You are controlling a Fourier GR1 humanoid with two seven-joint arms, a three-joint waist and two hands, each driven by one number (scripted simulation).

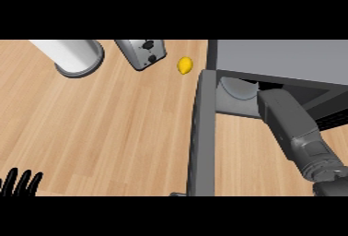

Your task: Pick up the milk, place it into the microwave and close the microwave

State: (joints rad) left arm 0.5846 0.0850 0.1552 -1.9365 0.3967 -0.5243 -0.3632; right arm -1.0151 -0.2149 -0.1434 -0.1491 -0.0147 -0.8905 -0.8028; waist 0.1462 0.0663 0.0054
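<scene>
**Fingers [28, 180] of the left hand released; milk out of sight**

Fingers of the left hand [19, 186] are straight and point up, holding nothing. This hand rests at the near left corner of the counter [102, 129]. The right forearm [289, 126] comes from the near right and goes into the open front of the microwave [279, 60]. The right hand is hidden under the microwave's top, so it is not possible to say whether it is clenched, released or grasping something.

The milk shows nowhere on the counter. My judgement is that it is inside the microwave, with the hidden hand or just beside it, but the view does not confirm this. Inside the cavity only 1 round pale plate [234, 90] is visible. The door [202, 138] stands fully open, seen from its edge, reaching toward the near side. So the pick-up seems done and the placing seems in hand. What is left is taking the arm out and closing the door.

The surface is a light wooden counter with fine grain. At the far left stands a white cylinder on a grey base [71, 53]. Near it, to the right, is a silver toaster [141, 53], then 1 small yellow fruit [184, 65] close to the microwave's far corner. Of the room, nothing beyond the counter shows.
</scene>
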